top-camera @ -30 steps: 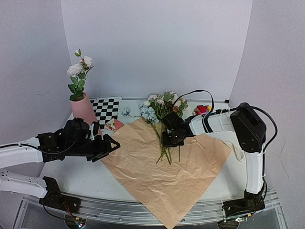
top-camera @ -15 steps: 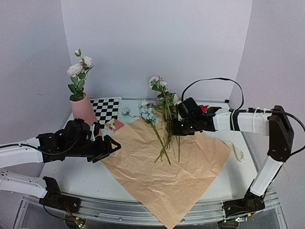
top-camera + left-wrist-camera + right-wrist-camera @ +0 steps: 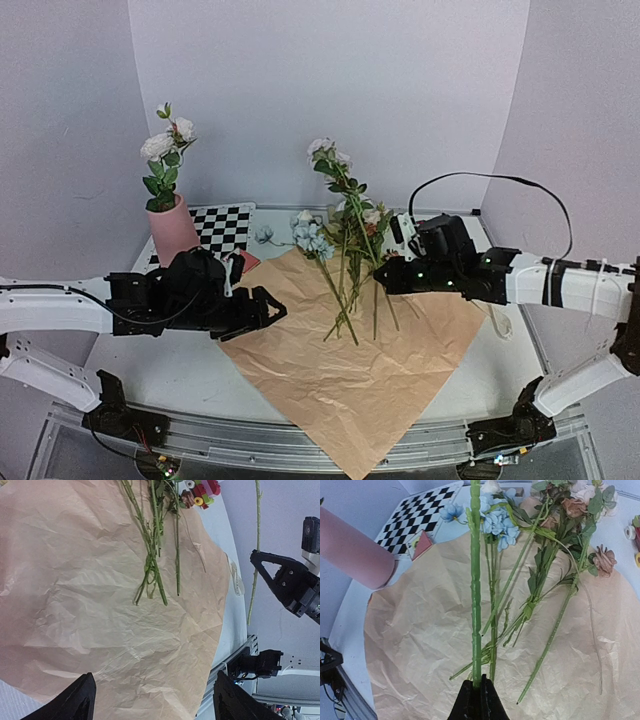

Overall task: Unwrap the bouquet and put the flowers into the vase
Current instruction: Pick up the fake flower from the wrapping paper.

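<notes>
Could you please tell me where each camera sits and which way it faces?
Top: above and behind the robot, looking down at the table; shows left claw open, right claw shut on a stem.
Left wrist: above the paper, facing down; own fingers at the bottom edge.
Right wrist: low, looking along the stem towards the vase; own claw at the bottom.
Shared: both wrist views show the paper and loose stems.

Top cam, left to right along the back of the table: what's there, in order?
In order: pink vase → checkered mat → blue flowers → right hand, shut on the white flower stem.
</notes>
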`<act>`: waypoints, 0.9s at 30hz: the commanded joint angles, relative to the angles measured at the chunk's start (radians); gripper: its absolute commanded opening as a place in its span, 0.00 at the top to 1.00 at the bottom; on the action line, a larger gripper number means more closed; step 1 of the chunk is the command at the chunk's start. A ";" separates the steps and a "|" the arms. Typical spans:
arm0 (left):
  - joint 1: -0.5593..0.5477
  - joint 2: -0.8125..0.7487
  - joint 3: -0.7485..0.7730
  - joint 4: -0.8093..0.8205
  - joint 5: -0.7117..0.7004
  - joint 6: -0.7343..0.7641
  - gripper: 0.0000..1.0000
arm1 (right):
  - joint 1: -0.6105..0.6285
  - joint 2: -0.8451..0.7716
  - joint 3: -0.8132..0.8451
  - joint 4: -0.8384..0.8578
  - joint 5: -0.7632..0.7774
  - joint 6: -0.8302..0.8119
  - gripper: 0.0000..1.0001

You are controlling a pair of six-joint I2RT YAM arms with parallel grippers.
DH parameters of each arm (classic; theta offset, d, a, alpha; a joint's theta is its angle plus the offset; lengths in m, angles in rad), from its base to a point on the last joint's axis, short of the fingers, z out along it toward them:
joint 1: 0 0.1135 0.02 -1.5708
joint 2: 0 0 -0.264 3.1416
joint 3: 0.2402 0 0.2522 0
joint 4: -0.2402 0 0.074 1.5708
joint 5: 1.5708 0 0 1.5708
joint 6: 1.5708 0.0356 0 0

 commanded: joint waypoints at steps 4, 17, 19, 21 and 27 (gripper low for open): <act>-0.080 0.083 0.147 0.203 -0.075 0.064 0.19 | 0.000 -0.209 -0.126 0.167 -0.201 -0.008 0.97; -0.099 0.218 0.409 0.399 -0.128 0.225 0.24 | 0.018 -0.382 -0.276 0.316 -0.438 0.149 0.98; -0.099 0.242 0.448 0.399 -0.146 0.242 0.26 | 0.029 -0.397 -0.298 0.339 -0.453 0.167 0.98; -0.098 0.263 0.479 0.400 -0.152 0.255 0.30 | 0.041 -0.408 -0.314 0.355 -0.466 0.176 0.98; -0.089 0.305 0.534 0.399 -0.180 0.238 0.33 | 0.076 -0.440 -0.331 0.362 -0.484 0.176 0.98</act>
